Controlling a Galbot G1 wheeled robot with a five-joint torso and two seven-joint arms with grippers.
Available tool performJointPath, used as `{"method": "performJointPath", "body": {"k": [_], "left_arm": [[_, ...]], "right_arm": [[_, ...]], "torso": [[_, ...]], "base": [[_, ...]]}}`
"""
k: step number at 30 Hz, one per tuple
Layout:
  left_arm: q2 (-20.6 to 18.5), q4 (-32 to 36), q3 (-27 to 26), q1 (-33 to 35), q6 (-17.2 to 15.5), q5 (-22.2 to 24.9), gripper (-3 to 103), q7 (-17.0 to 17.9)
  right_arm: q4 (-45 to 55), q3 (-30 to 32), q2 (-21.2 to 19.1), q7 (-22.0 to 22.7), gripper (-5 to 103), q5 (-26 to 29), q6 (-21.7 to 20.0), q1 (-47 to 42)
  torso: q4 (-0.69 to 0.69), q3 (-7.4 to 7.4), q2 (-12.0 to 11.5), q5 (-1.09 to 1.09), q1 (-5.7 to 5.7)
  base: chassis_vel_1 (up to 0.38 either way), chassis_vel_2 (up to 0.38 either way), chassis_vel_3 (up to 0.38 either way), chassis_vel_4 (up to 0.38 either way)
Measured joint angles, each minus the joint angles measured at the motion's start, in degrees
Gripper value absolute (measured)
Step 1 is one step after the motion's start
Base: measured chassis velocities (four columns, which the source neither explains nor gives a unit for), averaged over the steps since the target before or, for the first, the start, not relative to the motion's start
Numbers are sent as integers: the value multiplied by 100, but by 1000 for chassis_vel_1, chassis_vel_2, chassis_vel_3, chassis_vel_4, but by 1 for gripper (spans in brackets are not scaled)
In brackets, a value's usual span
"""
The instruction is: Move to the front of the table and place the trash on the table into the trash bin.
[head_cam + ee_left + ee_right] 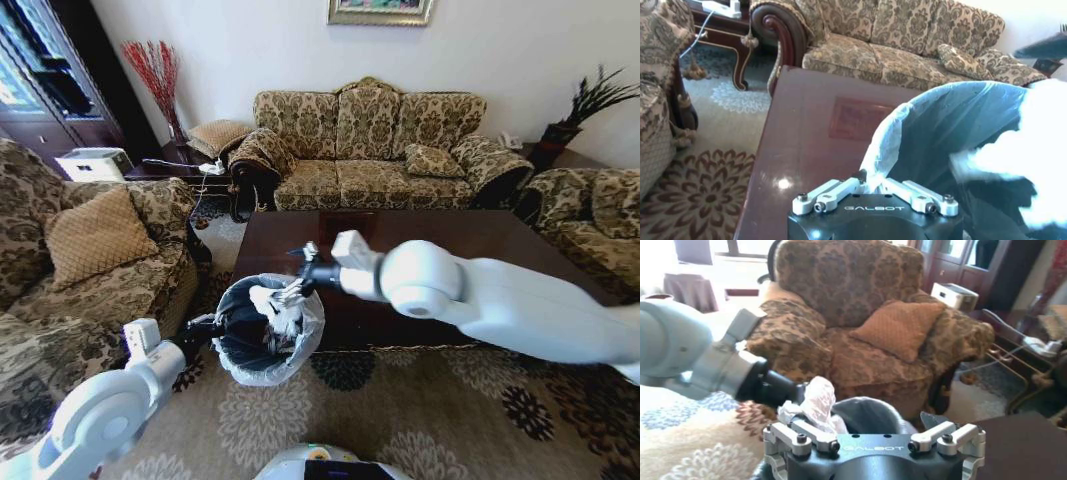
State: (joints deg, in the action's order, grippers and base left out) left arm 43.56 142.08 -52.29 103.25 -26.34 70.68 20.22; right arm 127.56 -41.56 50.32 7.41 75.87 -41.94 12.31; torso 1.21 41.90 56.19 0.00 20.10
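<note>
The trash bin (262, 352), dark and lined with a whitish bag, hangs off the floor at the near left corner of the table (450, 240). My left gripper (208, 325) is shut on the bag-covered rim; in the left wrist view its fingers (840, 189) pinch the rim of the bin (953, 125). My right gripper (298, 272) reaches across and hovers over the bin's mouth, open. Crumpled white trash (268, 300) lies just under it inside the bin. The right wrist view shows the right gripper (873, 429) spread wide, the white trash (815, 399) beside one finger and the bin (870, 414) below.
An armchair (90, 270) with an orange cushion stands at the left, close to the bin. A sofa (370, 150) runs behind the table and another armchair (590, 215) sits at the right. A patterned carpet (430, 420) lies in front of the table.
</note>
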Motion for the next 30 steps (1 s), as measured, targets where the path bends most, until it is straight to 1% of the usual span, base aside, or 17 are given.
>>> {"method": "performJointPath", "body": {"k": [4, 5, 6, 7, 9, 10, 12, 14, 15, 17, 18, 19, 21, 23, 26, 29, 30], "left_arm": [[-23, 2, -39, 7, 9, 17, 0, 0], [-12, -2, -24, -11, 13, 20, 0, 0], [0, -12, -2, -25, 15, 20, 0, 0], [0, -12, -2, -25, 15, 20, 0, 0], [16, -47, 51, -41, 15, 19, 0, -1], [16, -47, 51, -41, 15, 19, 0, -1], [-16, -85, 56, -45, 16, 18, 0, 0], [-69, -109, 43, -57, 20, 38, 0, 0], [-114, -132, 33, -70, 28, 64, 0, 0], [-124, -138, 33, -75, 31, 68, 0, 0], [-154, -163, 33, -88, 39, 74, 0, 3], [-155, -172, 33, -100, 41, 87, 0, 4], [-152, -183, 33, -106, 41, 100, 0, 3], [-159, -215, 35, -114, 51, 101, 0, 5], [-176, -238, 36, -124, 58, 105, 0, 7], [-146, -250, 42, -145, 62, 110, 0, 6], [-146, -250, 42, -145, 62, 110, 0, 6]], "right_arm": [[84, 24, -119, 1, 100, -9, -5, 110], [69, -148, -297, 0, 100, -541, -6, 205], [46, -154, -359, 0, 100, -893, -6, 188], [46, -154, -359, 0, 100, -893, -6, 188], [-30, 82, -500, 1, 100, -1574, -5, -93], [-30, 82, -500, 1, 100, -1574, -5, -93], [41, 129, -678, 2, 100, -1876, 4, -216], [289, 283, -862, -1, 100, -1621, 40, -422], [339, 358, -941, 0, 100, -1752, 56, -556], [331, 366, -978, 3, 100, -1757, 88, -588], [351, 408, -1051, 4, 100, -1457, 140, -677], [458, 612, -1032, 0, 100, -647, 73, -877], [473, 722, -1013, 2, 100, -526, 41, -979], [592, 783, -1049, 2, 100, -508, 16, -1088], [808, 669, -1202, 2, 100, -693, 10, -1193], [810, 599, -1215, 2, 100, -1363, 12, -1467], [810, 599, -1215, 2, 100, -1363, 12, -1467]], "torso": [[-3, -1, 0, 1, -1], [-3, -1, 1, -1, -1], [-4, -1, 1, -1, -1], [-4, -1, 1, -1, -1], [-4, 0, 0, 5, 0], [-4, 0, 0, 5, 0], [-2, 0, 0, 3, 0], [-4, 0, 0, -1, 0], [-4, -1, 1, 3, -1], [-2, -1, 1, 2, -2], [-4, -1, 1, 0, -2], [-4, -1, 1, 1, -2], [-3, -1, 1, 1, -2], [0, 0, 0, 2, 0], [-3, -1, 1, -2, 0], [-4, -1, 1, 4, -2], [-4, -1, 1, 4, -2]], "base": [[0, 0, 0, 0], [0, 0, 0, 0], [0, 0, 0, 0], [0, 0, 0, 0], [0, 0, 0, 0], [0, 0, 0, 0], [0, 0, 0, 0], [0, 0, 0, 0], [0, 0, 0, 0], [0, 0, 0, 0], [0, 0, 0, 0], [0, 0, 0, 0], [0, 0, 0, 0], [0, 0, 0, 0], [0, 0, 0, 0], [0, 0, 0, 0], [0, 0, 0, 0]]}}
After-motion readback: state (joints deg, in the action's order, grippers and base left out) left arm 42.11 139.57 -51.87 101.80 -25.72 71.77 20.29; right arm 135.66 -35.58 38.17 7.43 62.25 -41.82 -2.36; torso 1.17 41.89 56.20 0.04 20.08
